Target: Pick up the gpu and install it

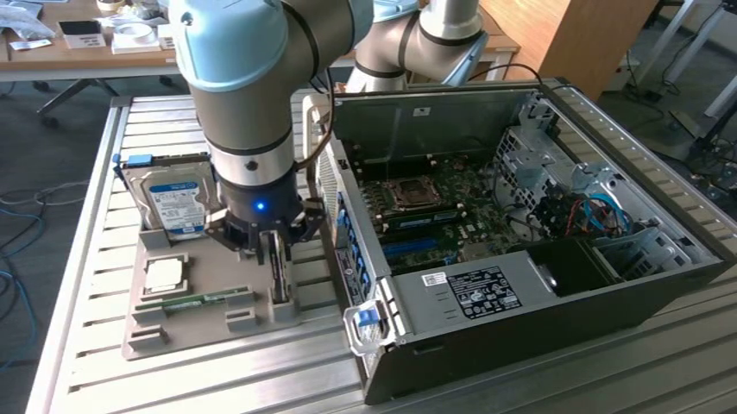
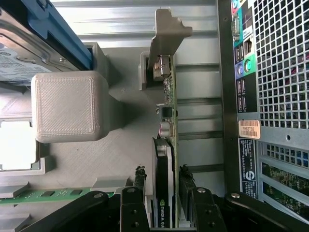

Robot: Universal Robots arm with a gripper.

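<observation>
Counter (image 1: 92,345) carries a tray (image 1: 207,332) toward its edge at the exterior view's left. A case (image 1: 553,310) stands just beside the tray, toward the opposite edge. In the tray, the drive (image 1: 173,203) lies at the far end. The chip (image 1: 165,276) and memory stick (image 1: 196,302) lie nearer the counter's near edge. The gpu (image 1: 280,280) stands on edge along the case side. Claw (image 1: 274,246) is over the gpu, one finger on each side.

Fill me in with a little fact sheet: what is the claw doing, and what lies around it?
Claw: open, straddling the gpu, not clamped on it
Gpu position: standing on edge in the grey holder, not lifted
Also in holder: hard drive, processor chip, memory stick
Computer case: side open, beside the holder, on the exterior view's right
</observation>
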